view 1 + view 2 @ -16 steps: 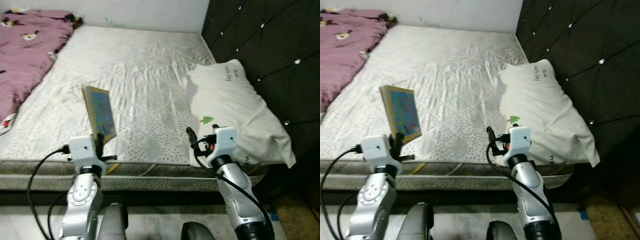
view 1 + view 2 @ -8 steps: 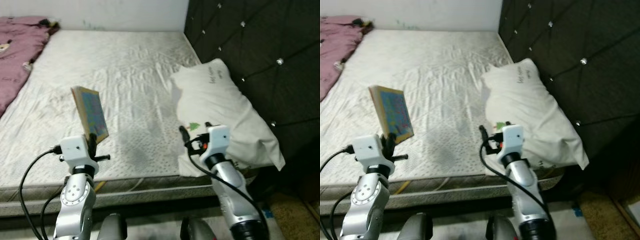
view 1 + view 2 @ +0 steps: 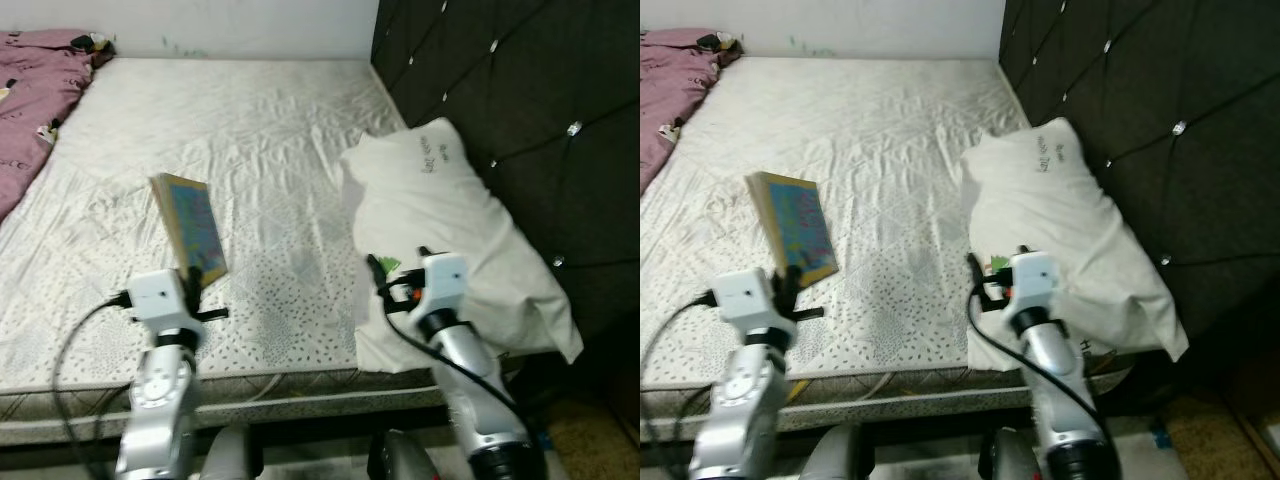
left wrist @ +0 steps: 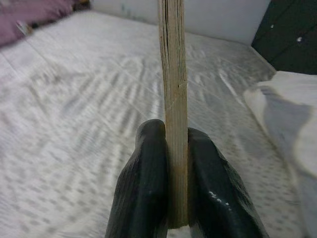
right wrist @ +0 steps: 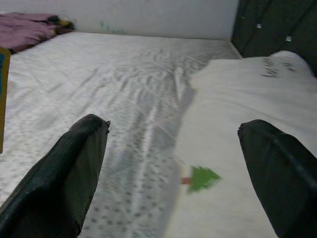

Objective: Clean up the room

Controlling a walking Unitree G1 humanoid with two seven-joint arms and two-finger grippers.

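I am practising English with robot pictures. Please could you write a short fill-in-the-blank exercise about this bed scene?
1. The left gripper is shut on the edge of a ____.
2. The right gripper, its jaws wide ____, hovers over the mattress and the near end of the pillow.
3. The small printed picture on the white pillow is a green ____.
4. The pillow lies beside the dark tufted ____.

Missing words: book; open; tree; headboard

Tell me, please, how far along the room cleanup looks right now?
Done: nothing visibly put away. In hand: the left gripper is clamped on the thin colourful book, held upright above the white quilted mattress. Left: the open right gripper hovers by the white pillow; the pink blanket lies bunched.
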